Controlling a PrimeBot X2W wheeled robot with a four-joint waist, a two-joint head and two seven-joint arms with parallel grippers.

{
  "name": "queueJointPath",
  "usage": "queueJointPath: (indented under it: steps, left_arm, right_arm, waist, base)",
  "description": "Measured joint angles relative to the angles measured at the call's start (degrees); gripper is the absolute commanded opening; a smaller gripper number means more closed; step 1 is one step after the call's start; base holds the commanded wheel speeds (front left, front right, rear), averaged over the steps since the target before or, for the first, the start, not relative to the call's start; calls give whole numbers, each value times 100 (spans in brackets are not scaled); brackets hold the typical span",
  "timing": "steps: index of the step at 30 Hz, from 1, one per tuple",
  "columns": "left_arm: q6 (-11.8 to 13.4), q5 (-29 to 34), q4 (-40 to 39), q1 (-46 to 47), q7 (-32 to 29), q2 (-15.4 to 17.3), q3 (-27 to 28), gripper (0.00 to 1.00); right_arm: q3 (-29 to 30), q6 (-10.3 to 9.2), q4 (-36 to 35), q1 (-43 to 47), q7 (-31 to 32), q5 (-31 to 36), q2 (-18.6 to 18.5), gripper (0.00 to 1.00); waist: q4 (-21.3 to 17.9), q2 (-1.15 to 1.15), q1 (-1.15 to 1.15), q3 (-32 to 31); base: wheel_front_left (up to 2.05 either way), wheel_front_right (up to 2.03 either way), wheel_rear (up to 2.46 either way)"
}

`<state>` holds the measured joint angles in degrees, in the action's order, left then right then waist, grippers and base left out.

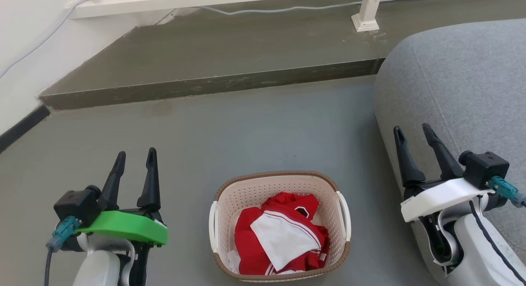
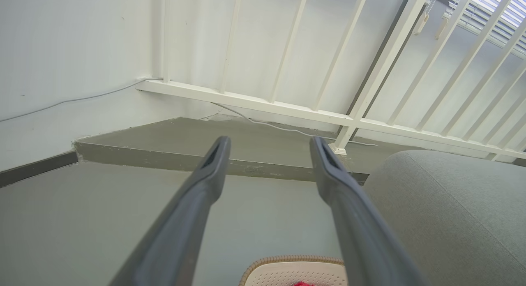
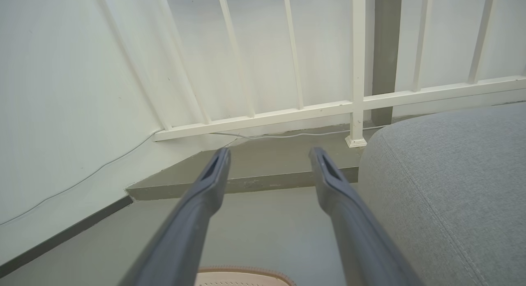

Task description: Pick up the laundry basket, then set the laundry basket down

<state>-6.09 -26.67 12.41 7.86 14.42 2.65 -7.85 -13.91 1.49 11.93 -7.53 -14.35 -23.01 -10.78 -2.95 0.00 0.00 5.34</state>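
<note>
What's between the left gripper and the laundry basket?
Bare grey floor, in the head view; the open left gripper and the laundry basket stand apart.

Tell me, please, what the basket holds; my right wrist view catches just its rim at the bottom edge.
Observer: The laundry basket holds a crumpled red and white garment.
Operator: Thank you. Where are its handles?
Observer: There is a white one on each side: the left handle and the right handle.
Operator: And is the left gripper near it?
Observer: The left gripper is open, off to the basket's left and not touching it.
</note>
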Motion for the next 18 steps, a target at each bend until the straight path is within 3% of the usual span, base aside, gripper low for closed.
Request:
queueJointPath:
  steps: [18]
  left_arm:
    - [-53,19,-23,-88,0,-14,25,100]
  right_arm:
    - [203,152,-29,106,0,198,137,100]
  waist:
    - [-11,0,0,1]
  base:
    - [0,0,0]
